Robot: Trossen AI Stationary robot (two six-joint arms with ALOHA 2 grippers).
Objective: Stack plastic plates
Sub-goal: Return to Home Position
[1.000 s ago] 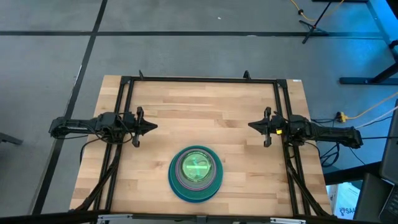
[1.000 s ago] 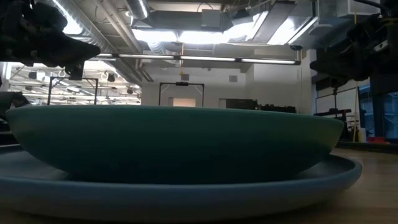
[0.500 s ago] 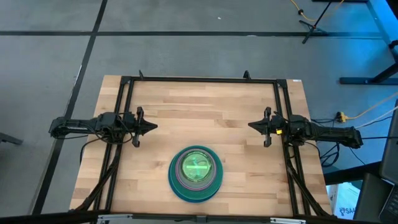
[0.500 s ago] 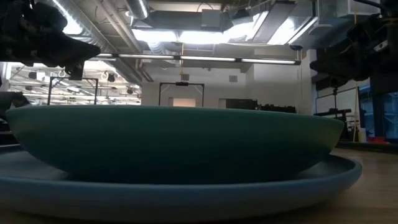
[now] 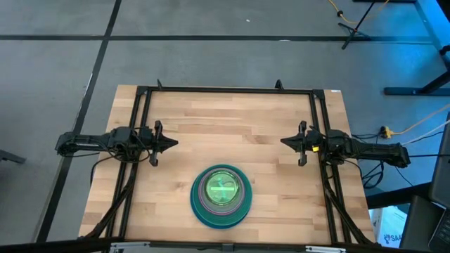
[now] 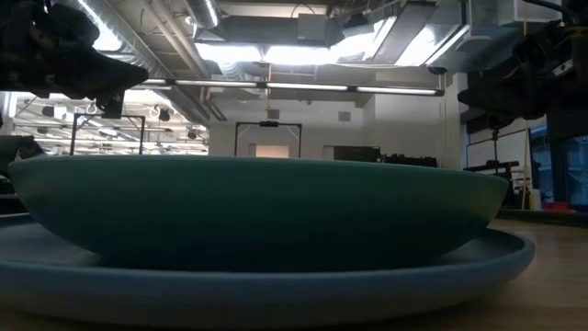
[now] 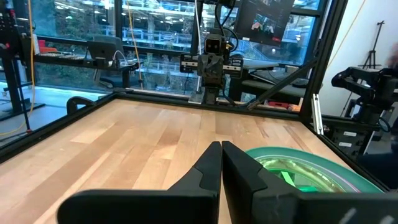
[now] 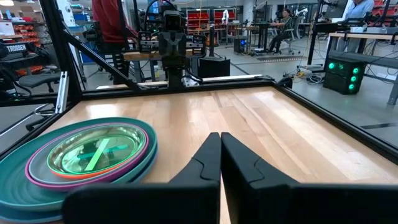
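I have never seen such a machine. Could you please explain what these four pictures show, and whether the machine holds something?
It is a robot with two dark arms at a wooden table. One picture looks down from above, one looks level from table height, two come from wrist cameras. The left gripper and the right gripper wait at opposite sides, shut, holding nothing. The plastic plates stand in one stack on the table, a green one on top.

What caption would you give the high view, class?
Plates stacked on the table; left gripper and right gripper shut, parked aside.
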